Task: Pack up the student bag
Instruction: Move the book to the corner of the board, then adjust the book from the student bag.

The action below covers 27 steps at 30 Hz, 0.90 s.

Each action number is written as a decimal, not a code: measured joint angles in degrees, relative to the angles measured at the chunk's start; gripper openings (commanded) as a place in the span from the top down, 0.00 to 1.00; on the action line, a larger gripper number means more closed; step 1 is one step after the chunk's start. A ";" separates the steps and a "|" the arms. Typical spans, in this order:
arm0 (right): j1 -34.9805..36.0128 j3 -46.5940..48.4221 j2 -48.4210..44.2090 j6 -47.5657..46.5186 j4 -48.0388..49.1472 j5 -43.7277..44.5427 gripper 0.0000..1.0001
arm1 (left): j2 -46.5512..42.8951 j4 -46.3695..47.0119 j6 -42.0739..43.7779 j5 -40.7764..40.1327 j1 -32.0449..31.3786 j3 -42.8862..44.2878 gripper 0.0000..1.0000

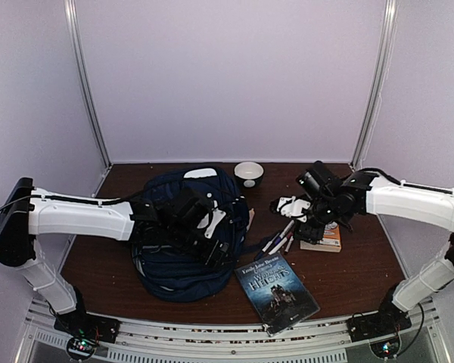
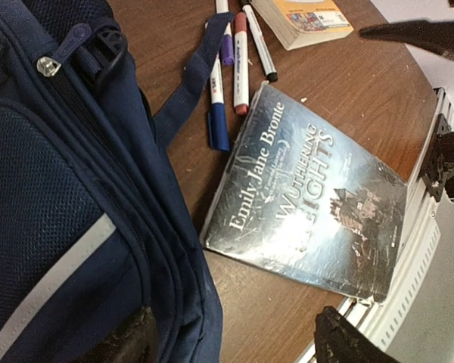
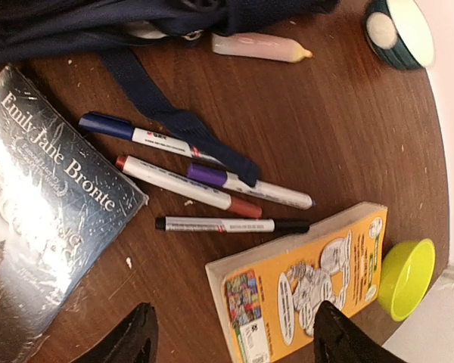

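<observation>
Both arms over the table. The bag (image 1: 174, 274) lies left of centre. My left gripper (image 2: 234, 344) and right gripper (image 3: 234, 336) gape wide, both empty. Hazard: the strap (image 3: 147, 94) crosses the pens (image 3: 189, 185) — closing there may snag it and drag the bag.

Noted: student bag (image 2: 53, 189) matt navy woven cloth with a coarse mesh panel and a smooth pale stripe; dark book (image 2: 310, 204) glossy, scuffed cover; yellow paperback (image 3: 310, 287) matt paper, rough page edges; markers (image 3: 185, 185) smooth plastic; tabletop (image 3: 348, 113) brown wood grain, dull sheen.
</observation>
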 measured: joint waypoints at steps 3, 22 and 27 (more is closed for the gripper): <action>-4.59 0.07 -5.25 4.90 -4.33 -5.77 0.35 | -1.01 -1.03 -1.27 -0.07 -1.16 -0.57 0.27; -11.45 -6.14 3.89 19.63 -13.35 -36.13 0.43 | 6.40 1.70 -27.65 -12.44 -14.21 1.14 0.24; -11.45 -5.70 10.60 19.39 -14.14 -39.04 0.50 | 10.08 7.89 -34.93 -12.85 -14.21 0.74 0.29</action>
